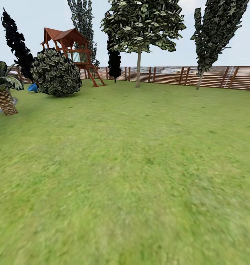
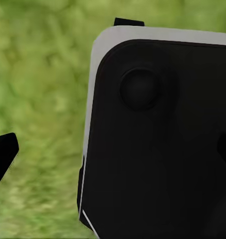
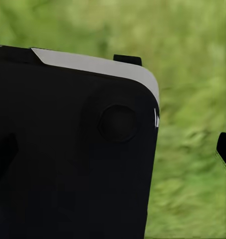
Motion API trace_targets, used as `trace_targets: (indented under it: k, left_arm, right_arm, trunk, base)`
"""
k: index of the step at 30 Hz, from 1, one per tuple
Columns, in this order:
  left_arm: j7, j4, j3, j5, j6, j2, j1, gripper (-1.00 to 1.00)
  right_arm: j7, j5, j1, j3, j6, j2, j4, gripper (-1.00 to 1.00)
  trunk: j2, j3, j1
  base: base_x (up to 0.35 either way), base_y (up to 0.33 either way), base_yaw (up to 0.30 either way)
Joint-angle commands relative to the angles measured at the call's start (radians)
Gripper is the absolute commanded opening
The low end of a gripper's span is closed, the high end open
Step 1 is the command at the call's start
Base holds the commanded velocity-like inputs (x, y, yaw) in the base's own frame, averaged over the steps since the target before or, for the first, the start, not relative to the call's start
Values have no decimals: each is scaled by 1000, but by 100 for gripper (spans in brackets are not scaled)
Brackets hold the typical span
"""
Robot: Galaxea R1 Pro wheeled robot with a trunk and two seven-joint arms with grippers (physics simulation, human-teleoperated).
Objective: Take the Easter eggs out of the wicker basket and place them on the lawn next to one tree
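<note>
mottled lawn (image 1: 132,176) runs to a slat fence (image 1: 213,76); end effector states: cannot tell.

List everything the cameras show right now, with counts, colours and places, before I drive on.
Lawn: one, mottled green, covers the whole foreground up to the fence.
Fence: one, brown horizontal slats, along the far edge.
Playset: one, red-brown wood, far left by the fence.
Pale-trunk trees: two, dark foliage flecked white; one far centre, one far right.
Black trees: two, one far left, one small by the fence at centre.
Round bush: one, dark green, in front of the playset.
Palm: one, scaly brown trunk, left edge.
Blue object: one, left of the bush, too small to identify.
Robot body: black panel with grey edge over grass, in the left wrist view and the right wrist view.
</note>
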Motion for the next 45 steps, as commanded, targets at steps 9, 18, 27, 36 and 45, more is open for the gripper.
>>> trace_targets:
  k: [9,18,27,36,45]
  left_arm:
    - [0,1,5,1,-3,0,-1,100]
    - [0,1,5,1,-3,0,-1,100]
    - [0,1,5,1,-3,0,-1,100]
    - [0,1,5,0,-3,0,-1,100]
    - [0,1,5,1,-3,0,-1,100]
  right_arm:
    - [-1,9,0,0,-3,0,1,100]
    - [-1,9,-1,0,-3,1,1,100]
    - [-1,9,-1,0,-1,0,1,100]
    - [-1,9,0,0,-2,1,1,100]
    - [-1,9,0,0,-2,1,1,100]
  trunk:
    - [0,-1,1]
    - [0,-1,1]
    - [0,-1,1]
    - [0,-1,1]
    - [0,-1,1]
  base:
    - [324,0,0]
    - [324,0,0]
    - [324,0,0]
    - [324,0,0]
    - [324,0,0]
